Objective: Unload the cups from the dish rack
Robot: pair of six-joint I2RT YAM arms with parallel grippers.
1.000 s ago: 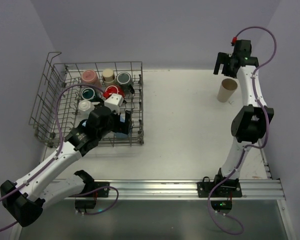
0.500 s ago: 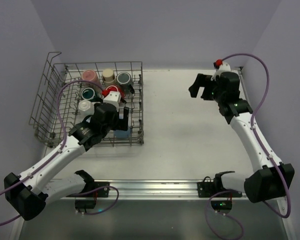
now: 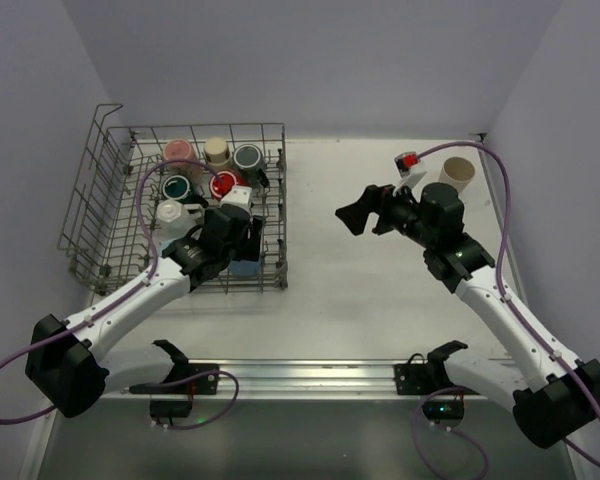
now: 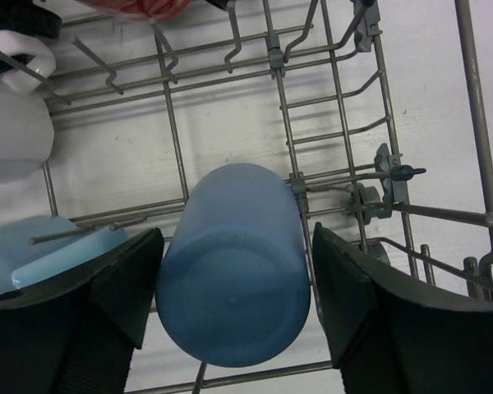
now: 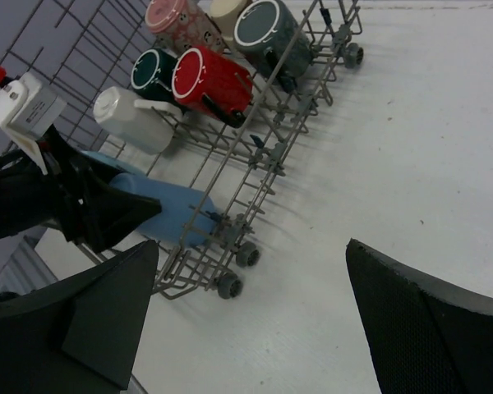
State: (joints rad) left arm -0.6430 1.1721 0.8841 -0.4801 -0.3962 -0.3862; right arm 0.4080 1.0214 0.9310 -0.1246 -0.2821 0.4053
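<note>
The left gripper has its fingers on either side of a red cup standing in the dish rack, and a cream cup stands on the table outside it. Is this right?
Only the colour is wrong: the cup that the left gripper straddles is light blue, not red, as the left wrist view shows. The rest holds.

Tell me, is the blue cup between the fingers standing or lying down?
Standing: the blue cup rests upside down in the dish rack.

Table (image 3: 360, 290) with dish rack (image 3: 205, 126), cream cup (image 3: 457, 177)
</note>
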